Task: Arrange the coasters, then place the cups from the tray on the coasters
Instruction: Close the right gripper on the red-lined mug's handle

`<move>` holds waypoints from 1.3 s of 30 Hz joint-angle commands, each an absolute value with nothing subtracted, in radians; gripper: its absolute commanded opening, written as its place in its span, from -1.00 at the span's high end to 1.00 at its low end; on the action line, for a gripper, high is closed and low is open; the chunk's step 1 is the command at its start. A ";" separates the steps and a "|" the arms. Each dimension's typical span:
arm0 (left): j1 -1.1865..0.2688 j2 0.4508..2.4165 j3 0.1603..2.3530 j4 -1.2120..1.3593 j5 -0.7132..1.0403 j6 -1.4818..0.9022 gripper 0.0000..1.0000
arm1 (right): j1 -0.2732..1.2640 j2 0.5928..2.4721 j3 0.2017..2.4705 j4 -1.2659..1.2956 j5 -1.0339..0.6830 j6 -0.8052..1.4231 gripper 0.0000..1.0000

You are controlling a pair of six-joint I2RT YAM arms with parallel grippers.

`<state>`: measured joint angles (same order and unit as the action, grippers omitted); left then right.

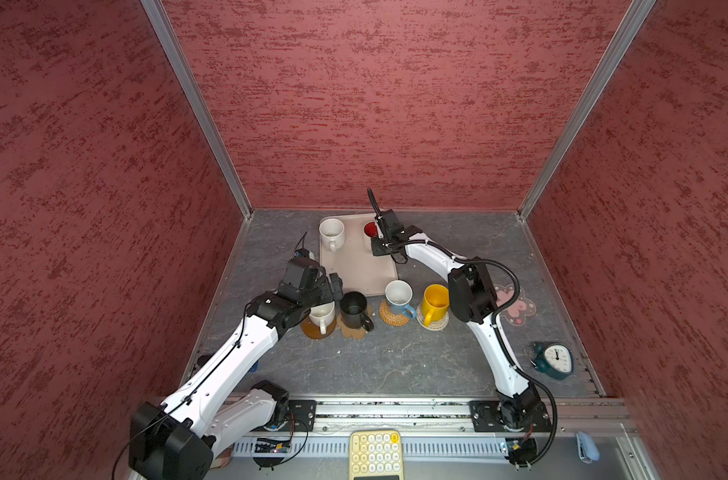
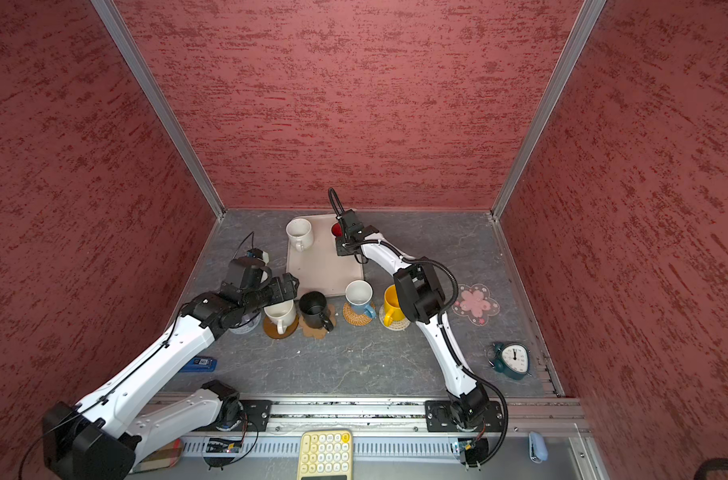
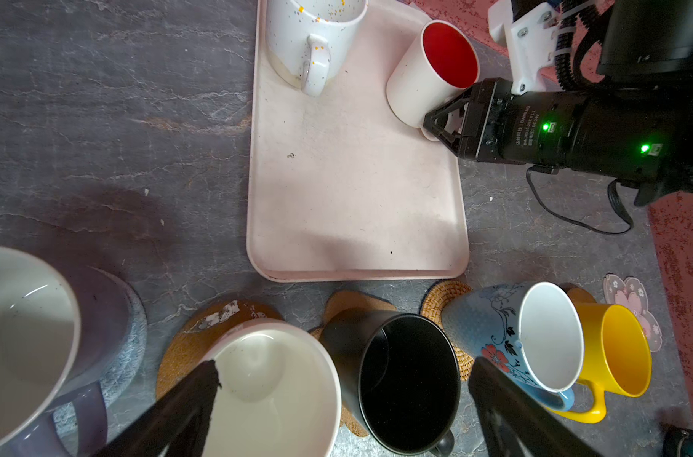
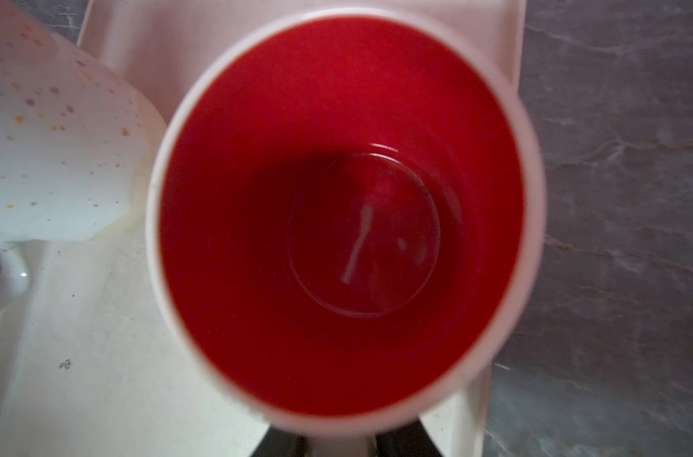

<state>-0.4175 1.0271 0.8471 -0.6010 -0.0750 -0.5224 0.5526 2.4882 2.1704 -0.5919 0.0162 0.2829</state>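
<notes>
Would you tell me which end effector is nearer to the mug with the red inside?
Right. The right end effector is at the red-lined mug on the tray; the left end effector hangs open near the black mug, off the tray.

Glossy ceramic red-lined cup, matt plastic tray, woven rattan coaster

The tray middle lies bare for you; the speckled mug stands near the red-lined mug, bare table on its other side

Red-lined white mug, speckled white mug, yellow mug, pinkish-cream tray.
</notes>
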 commanded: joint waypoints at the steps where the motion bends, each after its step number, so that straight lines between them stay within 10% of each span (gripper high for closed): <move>1: -0.404 1.020 0.828 -0.577 -0.063 -0.506 -0.99 | 0.548 2.503 2.206 -0.665 0.081 0.293 0.61; 12: -0.396 1.019 0.841 -0.580 -0.054 -0.505 -0.99 | 0.546 2.497 2.239 -0.679 0.109 0.224 0.99; 39: -0.425 1.002 0.958 -0.639 -0.153 -0.424 -0.99 | 0.551 2.153 1.942 -0.448 0.057 0.099 1.00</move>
